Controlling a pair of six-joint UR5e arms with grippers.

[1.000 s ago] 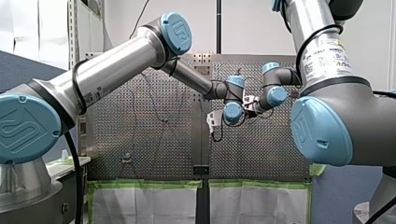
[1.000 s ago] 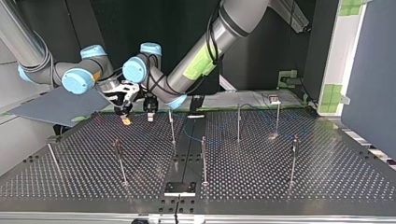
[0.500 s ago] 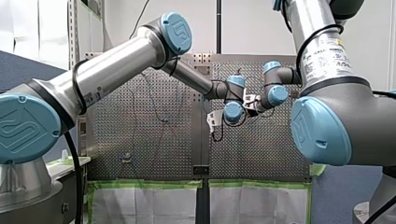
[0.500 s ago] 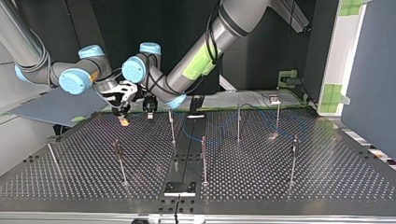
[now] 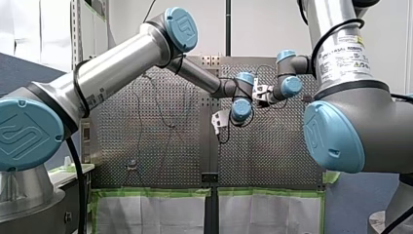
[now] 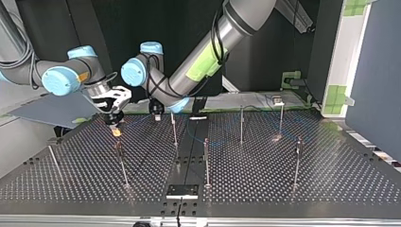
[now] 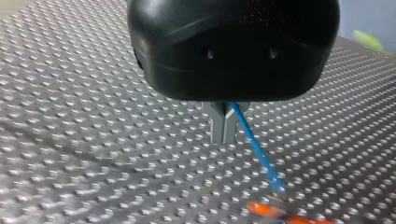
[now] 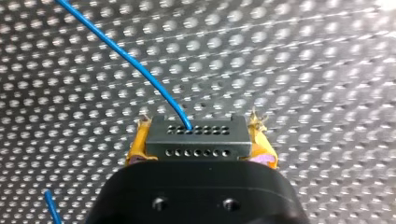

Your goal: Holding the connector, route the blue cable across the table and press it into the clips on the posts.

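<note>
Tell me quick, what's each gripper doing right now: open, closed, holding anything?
My left gripper: closed on the blue cable.
My right gripper: closed on the connector.

Plainly a robotics lab, a test cell rather than a home or shop: a perforated metal table studded with thin steel posts, flanked by my left arm and my right arm, hemmed in by blue-grey partition panels and white sheets edged in green tape.
</note>
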